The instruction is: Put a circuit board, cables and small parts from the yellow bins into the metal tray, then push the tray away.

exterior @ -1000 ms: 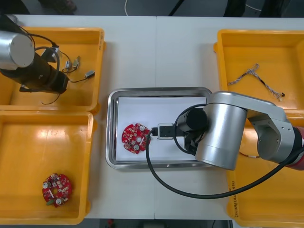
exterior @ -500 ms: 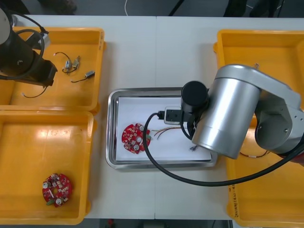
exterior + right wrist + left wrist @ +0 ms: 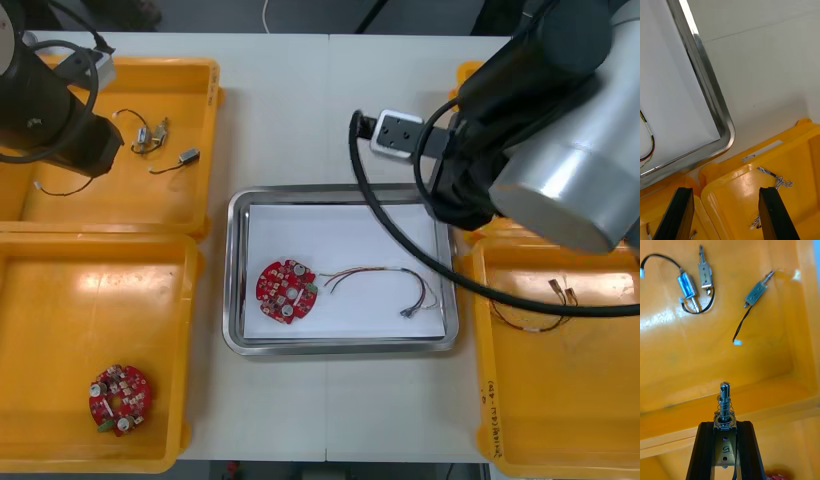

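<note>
My left gripper (image 3: 725, 429) is shut on a small metal part (image 3: 724, 401) with a spring and pin, held above the far left yellow bin (image 3: 200, 110). Two more small metal parts (image 3: 696, 277) and a third (image 3: 758, 290) lie on that bin's floor beyond the fingers. The metal tray (image 3: 340, 194), white inside, holds a round red circuit board (image 3: 285, 292) and a red and yellow cable (image 3: 385, 280). My right gripper (image 3: 724, 213) is open with nothing in it, above the corner of the far right yellow bin (image 3: 790, 157), near a twisted blue and white cable (image 3: 775, 179).
A second red circuit board (image 3: 120, 397) lies in the near left bin (image 3: 60, 300). More red and yellow cable (image 3: 540, 312) lies in the near right bin (image 3: 560, 400). The right arm (image 3: 540, 120) hangs over the table between the tray and the far right bin.
My right gripper let go of the red and yellow cable in the tray, rose and swung toward the far right bin. The left arm lifted off the far left bin's floor with a small part.
</note>
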You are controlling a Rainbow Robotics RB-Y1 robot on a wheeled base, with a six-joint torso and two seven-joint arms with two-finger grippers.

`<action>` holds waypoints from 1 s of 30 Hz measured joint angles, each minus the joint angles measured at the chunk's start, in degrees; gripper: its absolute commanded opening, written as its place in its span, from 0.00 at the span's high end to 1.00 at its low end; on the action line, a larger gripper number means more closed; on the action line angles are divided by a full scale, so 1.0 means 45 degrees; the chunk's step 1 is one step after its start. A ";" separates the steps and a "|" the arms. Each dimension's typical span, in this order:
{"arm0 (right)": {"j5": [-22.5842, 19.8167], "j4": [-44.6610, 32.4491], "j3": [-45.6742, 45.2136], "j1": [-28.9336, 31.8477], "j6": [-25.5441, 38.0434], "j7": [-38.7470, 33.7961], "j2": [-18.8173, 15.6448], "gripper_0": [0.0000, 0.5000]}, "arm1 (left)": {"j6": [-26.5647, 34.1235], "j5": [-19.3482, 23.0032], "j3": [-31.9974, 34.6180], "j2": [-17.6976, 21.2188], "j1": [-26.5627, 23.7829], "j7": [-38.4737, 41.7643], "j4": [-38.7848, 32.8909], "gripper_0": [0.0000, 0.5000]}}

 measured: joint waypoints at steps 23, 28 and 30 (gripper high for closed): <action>-0.1212 0.5029 -0.6014 0.0001 0.0002 0.1708 -0.1036 0.00 | 0.0032 0.0004 -0.3465 -0.1960 -0.0306 0.5628 -0.1527 1.00; -0.0713 0.6153 -0.6471 -0.0001 0.0002 0.1814 -0.1060 0.00 | -0.0247 -0.0019 -0.4409 -0.2133 -0.0306 0.5629 -0.1502 1.00; -0.0475 0.6557 -0.6540 -0.0004 0.0002 0.1825 -0.1065 0.00 | -0.0518 -0.0020 -0.4699 -0.2204 -0.0306 0.5630 -0.1424 1.00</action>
